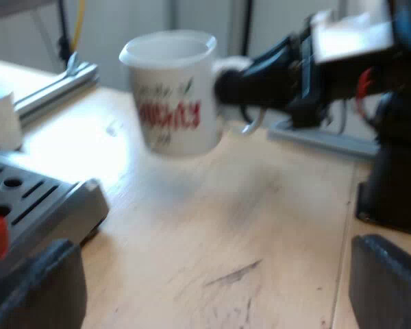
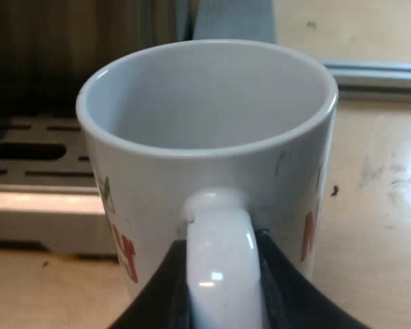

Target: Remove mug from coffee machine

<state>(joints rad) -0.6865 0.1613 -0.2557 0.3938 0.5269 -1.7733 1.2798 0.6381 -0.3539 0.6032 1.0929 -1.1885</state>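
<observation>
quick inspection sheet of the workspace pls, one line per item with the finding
surface: wooden table, a few dark scuffs
job's things: white mug with red lettering, empty, off the machine's drip tray and over the table; cannot tell whether it is resting or lifted
clutter: nothing seen
grippers: right gripper clamped on the mug's handle; left gripper open, holding nothing, near the drip tray
cables: yellow cable hanging beyond the mug
surroundings: metal rail along the table's edge
</observation>
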